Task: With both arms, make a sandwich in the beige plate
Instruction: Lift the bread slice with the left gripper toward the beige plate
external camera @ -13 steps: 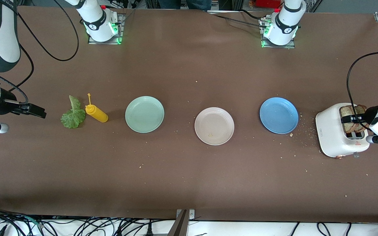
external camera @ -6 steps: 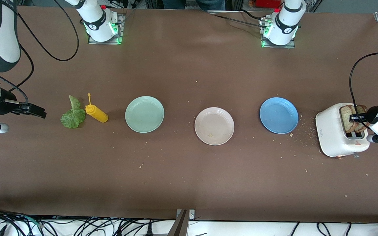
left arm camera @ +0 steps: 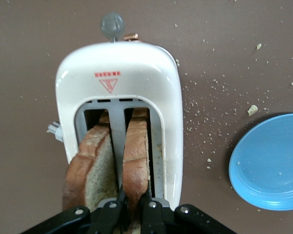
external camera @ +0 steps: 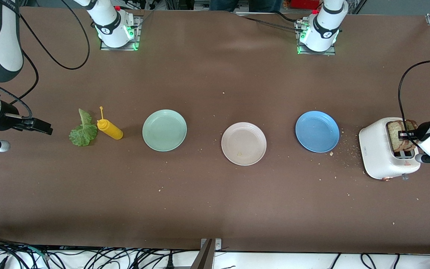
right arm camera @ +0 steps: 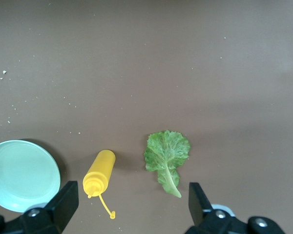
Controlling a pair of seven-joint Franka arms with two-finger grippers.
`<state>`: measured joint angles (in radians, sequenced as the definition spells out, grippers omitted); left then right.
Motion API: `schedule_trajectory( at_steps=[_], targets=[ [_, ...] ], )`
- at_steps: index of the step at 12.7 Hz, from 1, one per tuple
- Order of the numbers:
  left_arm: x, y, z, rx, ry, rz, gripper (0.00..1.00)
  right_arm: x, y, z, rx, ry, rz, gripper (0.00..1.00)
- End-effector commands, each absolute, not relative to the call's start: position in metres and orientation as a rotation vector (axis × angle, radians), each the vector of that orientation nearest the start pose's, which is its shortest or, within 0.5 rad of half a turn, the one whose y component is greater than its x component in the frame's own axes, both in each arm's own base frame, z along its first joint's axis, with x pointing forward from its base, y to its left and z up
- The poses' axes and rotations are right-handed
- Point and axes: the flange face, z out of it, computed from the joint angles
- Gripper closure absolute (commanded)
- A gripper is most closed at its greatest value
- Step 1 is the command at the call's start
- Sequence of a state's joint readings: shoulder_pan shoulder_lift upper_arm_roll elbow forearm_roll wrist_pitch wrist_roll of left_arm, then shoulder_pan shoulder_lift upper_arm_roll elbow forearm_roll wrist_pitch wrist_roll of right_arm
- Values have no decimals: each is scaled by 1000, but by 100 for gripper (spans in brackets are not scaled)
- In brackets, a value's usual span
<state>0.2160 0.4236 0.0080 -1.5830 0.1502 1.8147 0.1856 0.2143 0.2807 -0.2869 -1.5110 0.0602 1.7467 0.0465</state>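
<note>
Brown paper, dotted with crumbs, covers the table (external camera: 215, 201), cables trailing off its near edge. Midway along, the beige plate (external camera: 243, 143) sits bare: nothing assembled yet. Toward the right arm's end, the lettuce leaf (external camera: 83, 129) lies untouched, the right gripper (right arm camera: 132, 202) waiting above it, jaws wide and holding nothing. At the left arm's end, the left gripper (left arm camera: 132, 209) pinches one toast slice (left arm camera: 136, 158) in the white toaster (external camera: 381, 153), the second slice (left arm camera: 90, 168) beside it.

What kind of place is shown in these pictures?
Most likely a robotics lab set up as a mock kitchen: two robot arms are bolted to a brown-covered table, loose cables run along its edge, and a toaster and beige plate serve as props.
</note>
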Motion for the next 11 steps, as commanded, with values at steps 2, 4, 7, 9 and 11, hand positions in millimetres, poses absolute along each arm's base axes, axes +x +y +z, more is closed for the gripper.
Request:
schedule_trajectory(
  at_steps=[2,4,7,9,11],
  targets=[
    [656,124,432,-2907,161,269,90,642,-22,509,-3139,211,57,0],
    [662,92,455,-2860,225,232,90,641,-19,507,-3137,177,69,0],
    [669,27,474,-2767,341,203,89,634,-25,494,-3061,-44,130,0],
    [664,0,495,-2794,346,143,89,629,-45,478,-2929,-225,124,0],
    [658,-43,498,-2909,412,141,89,623,-63,466,-2828,-432,108,0]
  ],
)
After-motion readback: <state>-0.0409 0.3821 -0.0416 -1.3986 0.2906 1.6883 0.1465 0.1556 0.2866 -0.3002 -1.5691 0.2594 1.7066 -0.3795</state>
